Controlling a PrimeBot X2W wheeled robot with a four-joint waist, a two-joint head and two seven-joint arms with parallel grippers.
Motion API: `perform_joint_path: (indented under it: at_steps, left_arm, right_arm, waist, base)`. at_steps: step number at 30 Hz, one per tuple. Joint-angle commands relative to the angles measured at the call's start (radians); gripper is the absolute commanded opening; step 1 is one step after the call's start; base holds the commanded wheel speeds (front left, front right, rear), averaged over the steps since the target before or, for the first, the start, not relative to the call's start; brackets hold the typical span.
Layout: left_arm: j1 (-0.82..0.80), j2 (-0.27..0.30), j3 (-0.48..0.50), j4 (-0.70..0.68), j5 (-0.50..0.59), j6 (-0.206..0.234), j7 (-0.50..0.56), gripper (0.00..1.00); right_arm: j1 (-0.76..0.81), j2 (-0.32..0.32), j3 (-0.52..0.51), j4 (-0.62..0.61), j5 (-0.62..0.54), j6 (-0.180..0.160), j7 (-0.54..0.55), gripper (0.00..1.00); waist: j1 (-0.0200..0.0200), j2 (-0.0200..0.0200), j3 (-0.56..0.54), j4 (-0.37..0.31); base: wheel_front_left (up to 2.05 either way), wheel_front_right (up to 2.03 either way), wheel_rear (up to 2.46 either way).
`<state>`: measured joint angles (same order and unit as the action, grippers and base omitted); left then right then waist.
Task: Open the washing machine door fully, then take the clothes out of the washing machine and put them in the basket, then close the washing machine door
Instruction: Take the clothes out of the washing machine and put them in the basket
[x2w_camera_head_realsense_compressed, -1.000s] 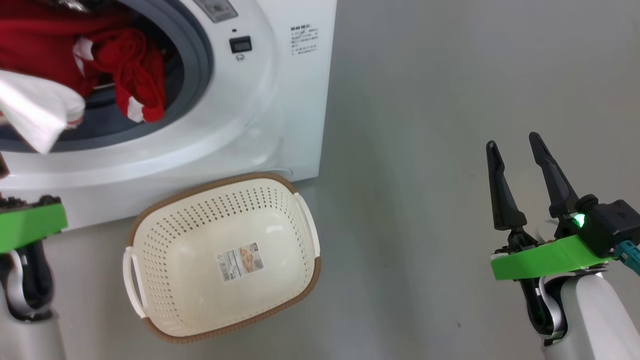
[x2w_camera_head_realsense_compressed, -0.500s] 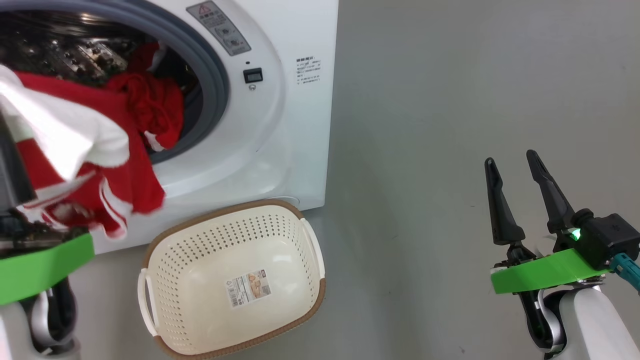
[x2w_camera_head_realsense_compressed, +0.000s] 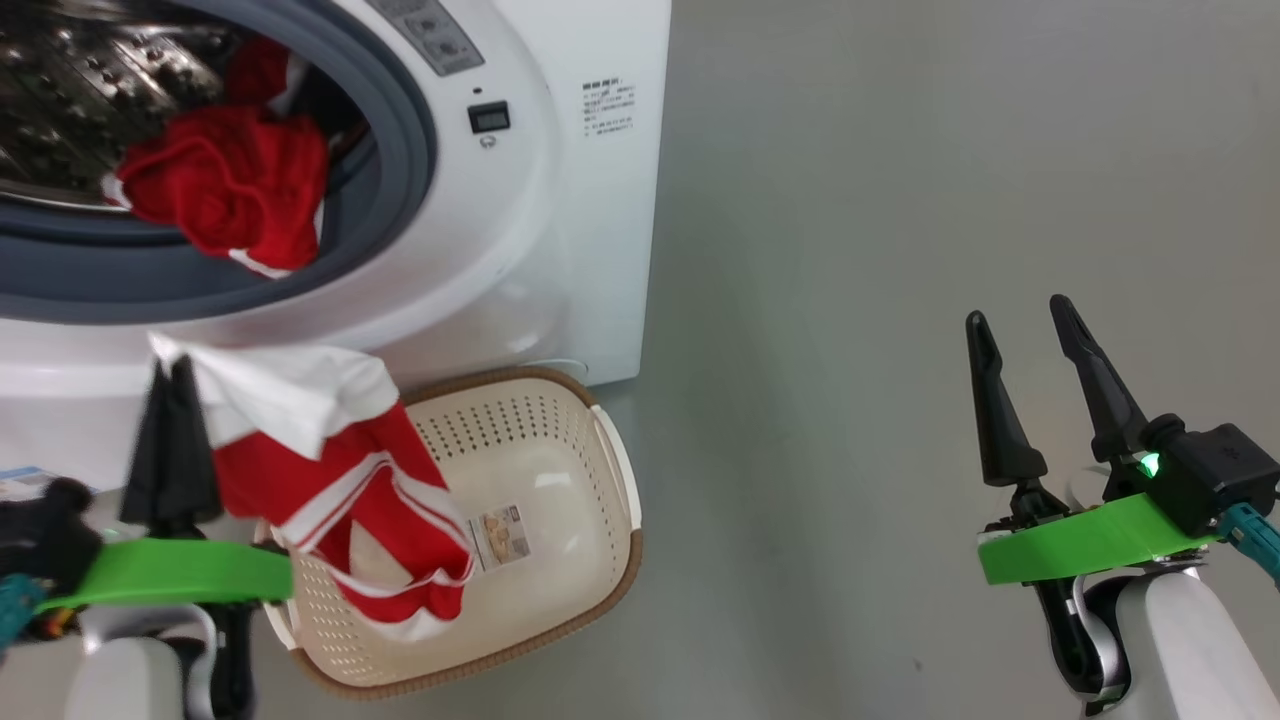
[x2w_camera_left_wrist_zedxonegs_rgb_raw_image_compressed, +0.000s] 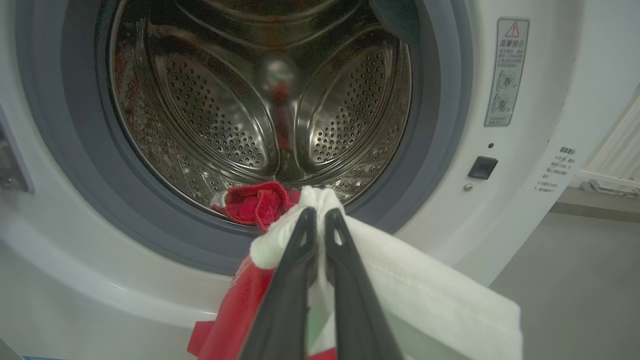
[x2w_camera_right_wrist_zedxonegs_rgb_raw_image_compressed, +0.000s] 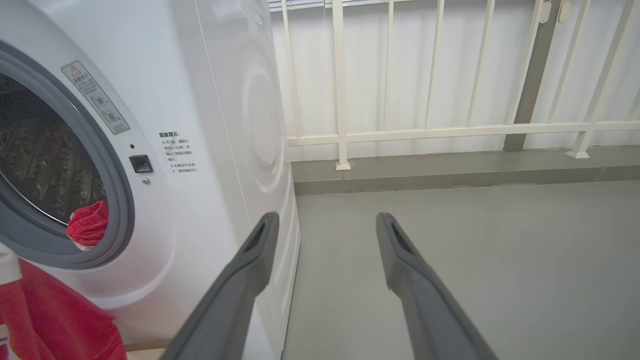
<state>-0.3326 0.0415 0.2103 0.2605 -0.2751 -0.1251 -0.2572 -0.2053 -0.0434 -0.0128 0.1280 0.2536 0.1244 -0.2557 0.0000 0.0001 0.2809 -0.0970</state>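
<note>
While pinching clothes tight in left gripper to dangle them over basket at 4 o'clock, holds right gripper wide-open, idle.

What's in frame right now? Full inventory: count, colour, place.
white front-loading washing machine: 1, white, grey gasket, steel drum; upper left of head view
cream perforated plastic basket: 1, cream, brown rim; on the floor before the machine
barcode sticker: 1, white; basket bottom
red fabric garment in the drum: 1, red, white trim; at the drum's front lip
red-and-white fabric garment: 1, red, white panel; hanging over the basket, gripped at its white edge
grey floor: 1, grey; right of the machine
white metal railing: 1, white; beyond the machine in right wrist view
left pincer: 1, dark; shut on the red-and-white garment
right pincer: 1, dark; open, empty, lower right of head view
</note>
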Motion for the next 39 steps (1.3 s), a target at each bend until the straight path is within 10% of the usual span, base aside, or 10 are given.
perform_joint_path:
  at_steps: [1,17,34,36,39]
  left_arm:
    - [-0.032,0.016,0.015,0.035,-0.011,-0.006,-0.005,0.0]
    - [-0.323,0.084,-0.051,0.768,-0.108,-0.006,0.029,0.0]
    - [-0.437,0.135,-0.11,1.01,-0.16,0.0,0.187,0.0]
    - [-0.435,0.137,-0.115,1.015,-0.156,0.003,0.179,0.85]
    - [-0.432,0.128,-0.119,1.019,-0.16,0.003,0.165,1.0]
  right_arm:
    - [-0.02,-0.007,0.032,-0.028,0.004,0.006,-0.006,1.0]
    - [-0.079,-0.007,0.07,-0.034,0.027,0.006,-0.006,1.0]
    - [-0.126,-0.007,0.096,-0.039,0.051,0.006,-0.006,1.0]
    - [-0.127,-0.007,0.095,-0.036,0.051,0.006,-0.006,1.0]
    - [-0.125,-0.007,0.086,-0.032,0.048,0.006,-0.006,1.0]
  waist:
    - [0.0,-0.0001,0.033,-0.008]
    - [0.0,-0.0001,0.199,-0.079]
    - [0.0,-0.0001,0.307,-0.116]
    - [0.0,-0.0001,0.304,-0.117]
    - [0.0,-0.0001,0.287,-0.113]
  base:
    - [0.0,0.0,0.0]
    - [0.0,0.0,0.0]
    - [0.0,0.0,0.0]
    - [0.0,0.0,0.0]
    - [0.0,0.0,0.0]
